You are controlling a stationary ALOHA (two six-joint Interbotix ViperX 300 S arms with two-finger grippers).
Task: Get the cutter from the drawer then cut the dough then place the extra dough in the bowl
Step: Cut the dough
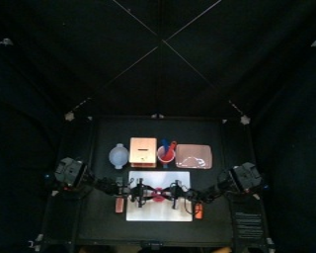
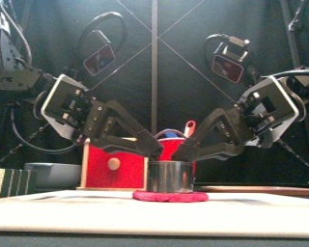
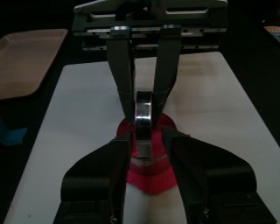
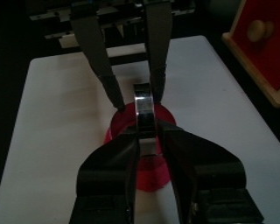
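Bowl (image 1: pixel 118 153): blue-grey, at about ten o'clock from the white board (image 1: pixel 158 212), well apart from the work; the scrap goes there later
Box (image 2: pixel 115 164): pale wood with a red drawer front, at about eleven o'clock from the board, behind the action and not needed for this step
Left gripper (image 3: pixel 143 142): reaches in from nine o'clock, jaws closing on the cutter's metal; I cannot tell whether that is rim or handle
Cutter (image 2: pixel 173 175): round metal ring standing on the dough at the board's middle, pinched from the right; I judge the cut is the step in hand, best done by both arms pressing straight down together so the ring goes in level
Dough (image 2: pixel 170 196): flat red-pink disc on the board, directly under the cutter, its edge showing round the ring; a lopsided push could tilt the ring or drag the disc, and a straight lift should leave the outer scrap lying flat
Right gripper (image 4: pixel 143 131): comes in from three o'clock, jaws clamped on the cutter, facing the left one
Tray (image 1: pixel 197 156): pink, at one o'clock from the board, not involved
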